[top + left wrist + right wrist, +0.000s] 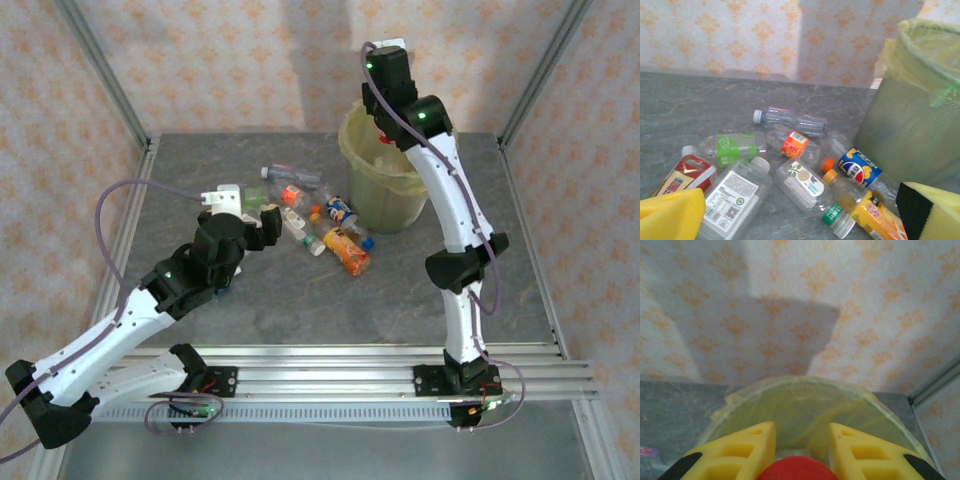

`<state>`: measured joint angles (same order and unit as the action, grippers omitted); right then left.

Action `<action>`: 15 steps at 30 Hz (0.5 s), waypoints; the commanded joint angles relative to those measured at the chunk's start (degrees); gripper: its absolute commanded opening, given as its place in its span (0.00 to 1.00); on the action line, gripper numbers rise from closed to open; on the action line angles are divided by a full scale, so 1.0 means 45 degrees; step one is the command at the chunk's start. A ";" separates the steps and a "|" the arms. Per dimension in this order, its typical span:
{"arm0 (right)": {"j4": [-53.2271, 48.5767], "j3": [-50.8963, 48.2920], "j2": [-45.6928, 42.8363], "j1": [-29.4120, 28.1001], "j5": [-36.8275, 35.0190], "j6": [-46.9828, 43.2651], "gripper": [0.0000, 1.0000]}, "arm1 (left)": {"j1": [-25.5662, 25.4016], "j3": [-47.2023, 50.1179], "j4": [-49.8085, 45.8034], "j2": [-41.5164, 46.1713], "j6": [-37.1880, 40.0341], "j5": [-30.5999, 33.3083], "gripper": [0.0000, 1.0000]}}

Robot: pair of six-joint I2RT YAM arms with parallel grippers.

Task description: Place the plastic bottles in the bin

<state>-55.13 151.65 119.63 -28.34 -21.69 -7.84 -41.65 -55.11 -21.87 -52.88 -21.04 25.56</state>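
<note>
While walls (220, 60) patterned, tabletop (300, 300) grey.

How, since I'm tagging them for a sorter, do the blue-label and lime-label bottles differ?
The blue-label bottle has an orange cap; the lime-label bottle has a white one. The blue-label bottle lies beside the bin; the lime-label bottle lies at the side of the pile away from it. In the left wrist view the blue-label bottle lies slantwise and the lime-label bottle nearly level. Both are clear and lie on their sides on the table, caps pointing left.

Crushed, labelled plastic bottles (345, 250) lying jumbled just beside the upright, yellow-green-lined bin (385, 205)
</note>
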 commanded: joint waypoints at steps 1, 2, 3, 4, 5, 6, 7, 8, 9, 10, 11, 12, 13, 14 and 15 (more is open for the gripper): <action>-0.0670 -0.1587 -0.0759 0.0108 -0.0386 0.0540 0.00 | -0.0066 -0.0333 -0.0995 -0.0001 -0.0391 0.1189 1.00; -0.0301 -0.2423 -0.1060 0.0124 -0.0290 0.0649 0.00 | -0.0042 -0.0348 -0.1056 -0.0023 -0.0437 0.1232 1.00; 0.0104 -0.3185 -0.1340 0.0125 -0.0174 0.0711 0.00 | -0.0039 -0.0347 -0.1096 -0.0025 -0.0495 0.1253 1.00; 0.0491 -0.3819 -0.1650 0.0125 -0.0108 0.0772 0.00 | -0.0022 -0.0334 -0.1129 -0.0015 -0.0529 0.1245 1.00; 0.0941 -0.4526 -0.1969 0.0144 -0.0049 0.0864 0.00 | -0.0022 -0.0333 -0.1163 -0.0006 -0.0579 0.1206 1.00; 0.1386 -0.5199 -0.2297 0.0179 0.0052 0.0947 0.00 | -0.0017 -0.0325 -0.1174 -0.0005 -0.0596 0.1200 1.00; 0.1732 -0.5728 -0.2552 0.0201 0.0110 0.1035 0.00 | -0.0003 -0.0319 -0.1195 0.0009 -0.0617 0.1190 1.00; 0.2104 -0.6316 -0.2849 0.0241 0.0203 0.1157 0.00 | -0.0003 -0.0329 -0.1224 0.0011 -0.0642 0.1186 1.00; 0.2351 -0.6709 -0.3046 0.0276 0.0268 0.1248 0.00 | 0.0002 -0.0330 -0.1246 0.0004 -0.0628 0.1177 1.00; 0.2747 -0.7313 -0.3329 0.0329 0.0408 0.1390 0.00 | 0.0016 -0.0320 -0.1272 0.0023 -0.0656 0.1209 1.00; 0.3048 -0.7796 -0.3561 0.0392 0.0497 0.1541 0.00 | 0.0018 -0.0310 -0.1273 0.0014 -0.0656 0.1209 1.00; 0.3271 -0.8184 -0.3728 0.0451 0.0590 0.1658 0.00 | 0.0017 -0.0292 -0.1278 0.0014 -0.0676 0.1176 1.00; 0.3482 -0.8593 -0.3880 0.0541 0.0693 0.1814 0.00 | 0.0033 -0.0308 -0.1273 0.0013 -0.0677 0.1164 1.00; 0.3609 -0.8886 -0.3998 0.0637 0.0836 0.1991 0.00 | 0.0036 -0.0298 -0.1255 0.0032 -0.0677 0.1134 1.00; 0.3675 -0.9091 -0.4059 0.0741 0.0967 0.2178 0.00 | 0.0036 -0.0294 -0.1254 0.0020 -0.0681 0.1124 1.00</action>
<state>-42.35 113.38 105.16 -26.35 -18.96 -1.63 -41.65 -55.13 -26.28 -53.01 -22.74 28.86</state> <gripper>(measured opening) 0.295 0.999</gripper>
